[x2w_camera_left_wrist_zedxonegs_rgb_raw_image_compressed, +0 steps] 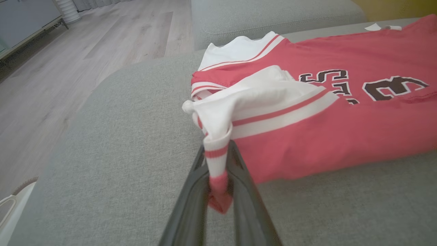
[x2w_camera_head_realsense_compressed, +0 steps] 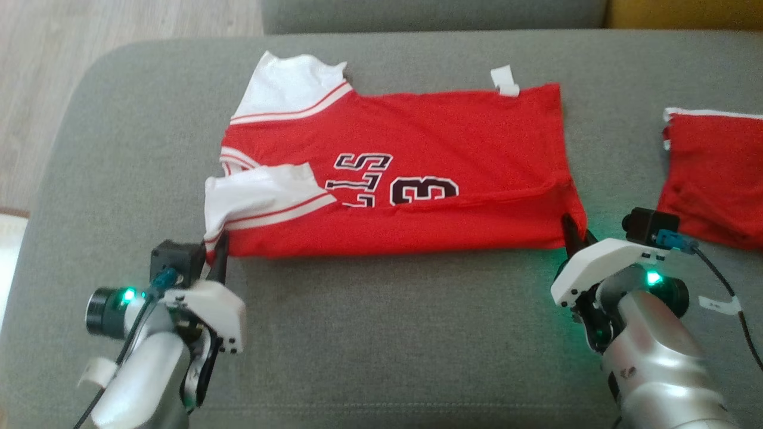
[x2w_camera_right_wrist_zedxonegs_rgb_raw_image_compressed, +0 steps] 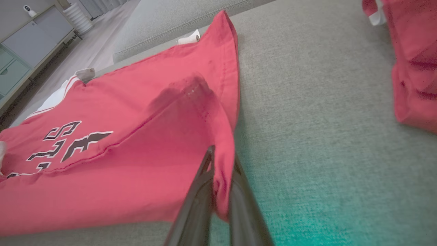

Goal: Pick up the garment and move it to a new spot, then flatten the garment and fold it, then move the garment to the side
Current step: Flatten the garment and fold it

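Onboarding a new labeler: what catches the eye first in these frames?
A red jersey with white sleeves and dark lettering lies spread across the middle of the grey fabric cushion. The left gripper pinches its white sleeve at the near left corner, the right gripper its red hem at the near right. A second red cloth lies apart, far right.

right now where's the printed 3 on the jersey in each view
Head view: printed 3 at centre of the red jersey.
Left wrist view: 3 far right, above mid-height.
Right wrist view: 3 left, near mid-height.
Shared landmark: white tag on its far edge.
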Tool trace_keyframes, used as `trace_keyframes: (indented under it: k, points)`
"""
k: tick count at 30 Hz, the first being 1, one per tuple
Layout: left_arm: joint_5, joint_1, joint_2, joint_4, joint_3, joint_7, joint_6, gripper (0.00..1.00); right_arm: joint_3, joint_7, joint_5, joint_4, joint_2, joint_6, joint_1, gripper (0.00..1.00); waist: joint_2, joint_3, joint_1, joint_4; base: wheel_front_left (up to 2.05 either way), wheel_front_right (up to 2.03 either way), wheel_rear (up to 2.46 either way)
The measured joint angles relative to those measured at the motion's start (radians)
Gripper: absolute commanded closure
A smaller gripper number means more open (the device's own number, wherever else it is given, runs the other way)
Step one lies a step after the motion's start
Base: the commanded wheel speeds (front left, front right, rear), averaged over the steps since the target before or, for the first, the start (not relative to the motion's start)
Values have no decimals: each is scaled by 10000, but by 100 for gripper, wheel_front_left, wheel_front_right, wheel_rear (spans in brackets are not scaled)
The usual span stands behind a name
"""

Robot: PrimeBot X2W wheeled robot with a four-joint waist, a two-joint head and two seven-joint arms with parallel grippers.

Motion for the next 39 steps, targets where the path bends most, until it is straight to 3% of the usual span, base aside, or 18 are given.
trace_keyframes:
  k: [7, 15, 23, 29, 30, 31, 32, 39]
  points:
    - [-194, 643, 169, -318, -2, 132, 84, 100, -100, 82, 77, 245, 15, 0, -10, 100, 0, -667, 0, -189, 0, 0, 0]
    - [-412, 1672, 516, -1373, -29, 516, 247, 100, -644, 1229, -261, -157, 35, 0, 553, 100, 0, -1453, 0, -253, 0, 0, 0]
    - [-646, 2786, 934, -2853, -38, 1078, 577, 100, -1398, 3033, -537, -2734, 86, 0, 2490, 100, 0, -1729, 0, -378, 0, 0, 0]
    - [-738, 3092, 1041, -3047, -276, 1582, 612, 100, -1565, 4307, -512, -5102, 105, 0, 4130, 100, 0, -1628, -1, -431, 0, 0, 0]
    - [-738, 3088, 1041, -3020, -301, 1613, 612, 71, -1622, 4414, -564, -5434, 111, 0, 4313, 33, 0, -1602, 0, -436, 0, 0, 0]
    - [-727, 3082, 1045, -2984, -324, 1611, 617, 8, -1678, 4554, -625, -5745, 117, 0, 4455, 0, 0, -1573, 0, -439, 0, 0, 0]
    - [-700, 3075, 1051, -2930, -322, 1609, 646, 0, -1735, 4661, -648, -6032, 119, 0, 4563, 0, 0, -1544, 0, -444, 0, 0, 0]
    - [-616, 2807, 1095, -2828, 25, 817, 1060, 0, -2646, 4330, -1143, -8048, 117, 0, 4545, 0, 0, -1310, 0, -529, 0, 0, 0]
